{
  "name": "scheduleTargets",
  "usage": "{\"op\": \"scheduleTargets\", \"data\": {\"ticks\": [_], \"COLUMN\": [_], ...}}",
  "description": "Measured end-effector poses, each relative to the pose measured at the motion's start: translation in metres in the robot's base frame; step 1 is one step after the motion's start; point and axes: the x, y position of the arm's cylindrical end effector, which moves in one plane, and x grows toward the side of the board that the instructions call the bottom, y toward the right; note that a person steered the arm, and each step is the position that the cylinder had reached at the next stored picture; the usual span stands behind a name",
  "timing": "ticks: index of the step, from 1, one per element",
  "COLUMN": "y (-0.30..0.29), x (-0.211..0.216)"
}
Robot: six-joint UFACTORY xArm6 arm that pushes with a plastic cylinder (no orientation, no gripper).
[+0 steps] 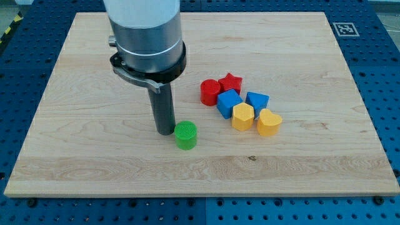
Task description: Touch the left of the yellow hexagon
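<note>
The yellow hexagon (242,116) sits on the wooden board (87,156) right of centre, in a tight cluster of blocks. A yellow heart (269,122) touches its right side, a blue block (228,102) lies at its upper left and a blue block (257,100) at its upper right. A red cylinder (210,92) and a red star (230,82) lie above those. My tip (165,132) rests on the board well to the left of the hexagon, right beside the left edge of a green cylinder (185,135), which lies between the tip and the hexagon.
The arm's grey body (145,34) hangs over the board's upper left part. A black-and-white marker tag (344,29) sits at the board's top right corner. A blue perforated table (384,75) surrounds the board.
</note>
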Motion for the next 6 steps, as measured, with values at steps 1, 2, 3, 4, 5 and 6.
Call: {"op": "scheduleTargets", "data": {"ticks": [1, 2, 3, 4, 5, 6], "y": [0.006, 0.026, 0.063, 0.096, 0.114, 0.118], "x": [-0.01, -0.017, -0.014, -0.014, -0.004, -0.004]}}
